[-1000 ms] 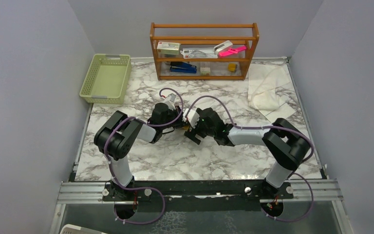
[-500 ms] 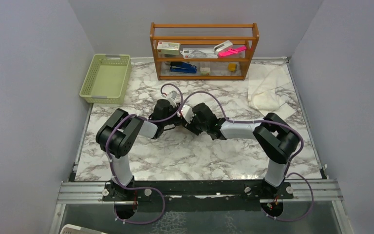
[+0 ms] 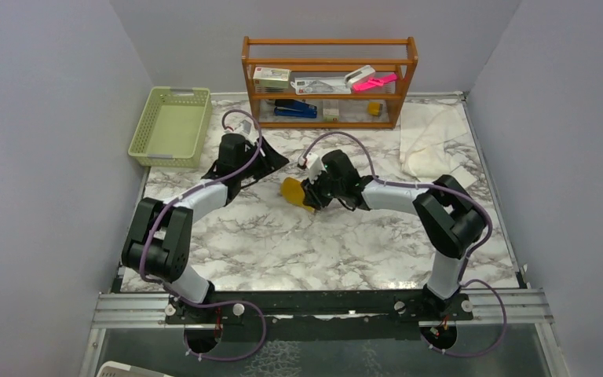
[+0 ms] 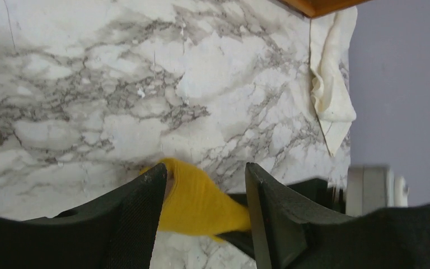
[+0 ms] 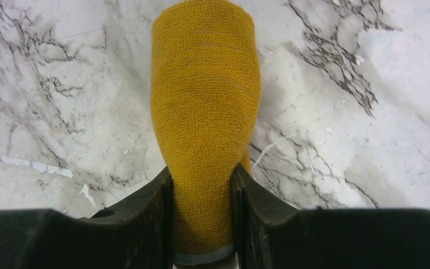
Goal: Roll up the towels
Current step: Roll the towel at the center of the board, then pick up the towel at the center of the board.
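Roughly halfway: one towel rolled and gripped, the other not yet begun.

Right end effector (image 5: 201,175) is clamped on one end of the mustard-yellow towel (image 5: 204,95), which shows as a tight roll at the middle of the counter (image 3: 298,243); whether it rests on the surface or is lifted clear cannot be told. Left end effector (image 4: 206,171) has its jaws apart and holds nothing, near the middle of the counter. The cream-white towel (image 3: 428,145) lies loosely bunched at far right beside the wooden rack (image 3: 330,82), well apart from both arms, and I judge its rolling remains outstanding.
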Robot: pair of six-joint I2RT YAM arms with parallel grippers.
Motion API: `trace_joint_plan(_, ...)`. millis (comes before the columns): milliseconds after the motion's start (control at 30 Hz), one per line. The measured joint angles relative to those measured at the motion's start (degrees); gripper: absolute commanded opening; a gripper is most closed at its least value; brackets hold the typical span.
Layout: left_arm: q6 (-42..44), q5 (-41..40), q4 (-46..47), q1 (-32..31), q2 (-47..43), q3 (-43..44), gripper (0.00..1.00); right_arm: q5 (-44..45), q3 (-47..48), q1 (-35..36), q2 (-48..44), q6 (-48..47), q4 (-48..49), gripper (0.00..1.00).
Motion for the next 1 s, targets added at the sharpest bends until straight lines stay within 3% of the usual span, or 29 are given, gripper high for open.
trace_joint_plan(233, -3.1, 0.2, -2.1, -1.5, -6.2, -9.8, 0.69, -11.9, -0.4, -9.0, 0.1, 9.7, 1.1, 0.27)
trace_joint_plan(467, -11.0, 0.4, -0.3, -6.1, -5.4, -11.6, 0.72, -15.6, -0.4, -9.3, 1.4, 12.3, 1.8, 0.26)
trace_joint_plan(533, -13.9, 0.8, 1.0, -6.7, -4.6, -11.2, 0.97, -15.8, -0.4, -9.2, 1.4, 12.3, 1.8, 0.26)
trace_joint_plan(833, -24.8, -0.2, 3.8, -7.6, -4.0, -11.0, 0.99, -15.8, -0.9, -9.1, 1.4, 12.3, 2.1, 0.26)
trace_joint_plan(1000, -28.6, -0.1, 8.7, -8.1, 2.1, -9.5, 0.97, -16.0, -1.4, -9.0, 1.2, 12.2, 2.4, 0.26)
